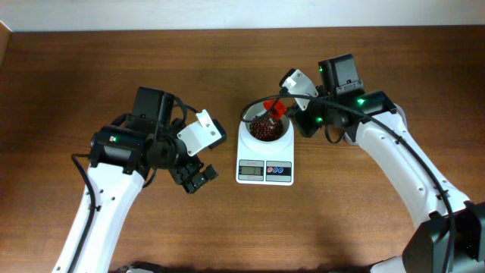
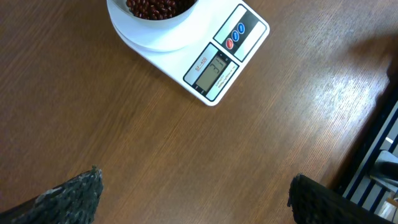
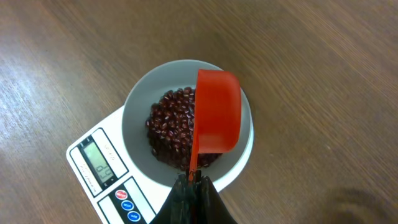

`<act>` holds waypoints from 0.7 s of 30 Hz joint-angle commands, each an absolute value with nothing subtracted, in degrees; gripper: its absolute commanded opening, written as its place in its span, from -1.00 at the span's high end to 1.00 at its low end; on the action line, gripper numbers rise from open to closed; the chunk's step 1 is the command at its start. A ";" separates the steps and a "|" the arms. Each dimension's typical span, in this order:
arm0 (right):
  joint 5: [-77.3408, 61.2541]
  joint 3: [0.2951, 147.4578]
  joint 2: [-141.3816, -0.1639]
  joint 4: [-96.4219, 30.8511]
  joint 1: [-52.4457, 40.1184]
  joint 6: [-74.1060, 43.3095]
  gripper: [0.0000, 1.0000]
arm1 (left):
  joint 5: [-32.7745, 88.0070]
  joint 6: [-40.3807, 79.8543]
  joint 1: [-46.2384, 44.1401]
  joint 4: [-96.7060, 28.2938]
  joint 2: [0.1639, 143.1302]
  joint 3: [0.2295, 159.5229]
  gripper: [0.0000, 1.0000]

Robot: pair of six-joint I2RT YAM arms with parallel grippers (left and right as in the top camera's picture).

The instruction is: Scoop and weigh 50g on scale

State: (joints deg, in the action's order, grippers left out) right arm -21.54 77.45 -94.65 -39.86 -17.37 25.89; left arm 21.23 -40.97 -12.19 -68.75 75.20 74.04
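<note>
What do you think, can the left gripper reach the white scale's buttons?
Probably yes. The open left gripper hovers beside the small white digital scale, only bare brown wooden table between them. The right gripper's red plastic scoop is over the round white bowl, away from the buttons.

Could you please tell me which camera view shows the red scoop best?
The right wrist view: the red scoop fills the centre, over the bowl of beans, handle clamped in the right jaws. Overhead shows a small red patch; the left wrist view misses it.
</note>
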 commanded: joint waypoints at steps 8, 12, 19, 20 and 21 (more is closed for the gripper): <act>-19.68 79.00 -92.86 -39.99 -20.08 25.54 0.92 | 22.06 -41.47 -11.94 -68.64 74.24 73.84 -0.98; -17.74 79.00 -92.86 -39.94 -21.04 27.42 0.92 | 22.06 -41.47 -11.94 -68.64 74.24 73.84 -0.98; -15.59 83.15 -91.09 -39.79 -18.96 20.03 0.92 | 22.06 -41.47 -11.94 -68.64 74.24 73.84 -0.98; -15.84 83.64 -90.06 -40.14 -18.83 20.05 0.91 | 22.06 -41.47 -11.94 -68.64 74.24 73.84 -0.98; -15.79 83.64 -89.43 -40.32 -18.83 20.05 0.92 | 22.06 -41.47 -11.94 -68.66 74.24 73.84 -0.98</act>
State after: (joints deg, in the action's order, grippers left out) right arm -16.27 80.86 -93.67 -39.92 -19.42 22.55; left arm 21.23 -40.97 -12.19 -68.75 75.20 74.04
